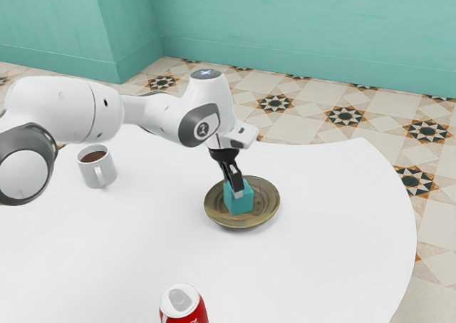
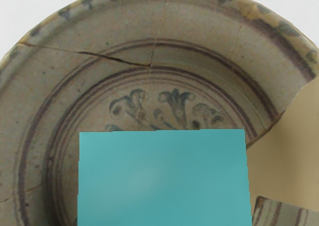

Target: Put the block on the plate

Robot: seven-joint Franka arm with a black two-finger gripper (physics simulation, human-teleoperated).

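In the exterior view my gripper (image 1: pixel 236 189) points down over the plate, shut on the teal block (image 1: pixel 241 202); the near finger lies against the block and the far one is mostly hidden. The block appears upright within the outline of the round, brownish plate (image 1: pixel 266 195); whether its underside touches the plate I cannot tell. In the wrist view the block (image 2: pixel 164 178) is large at the lower edge, with the cracked, patterned plate (image 2: pixel 94 31) around it.
A white mug (image 1: pixel 99 169) with dark liquid stands toward the exterior view's left, below the arm. A red and white can (image 1: pixel 183 309) stands at that view's lower edge. The white table (image 1: pixel 328 230) has a curved edge toward the exterior view's right.
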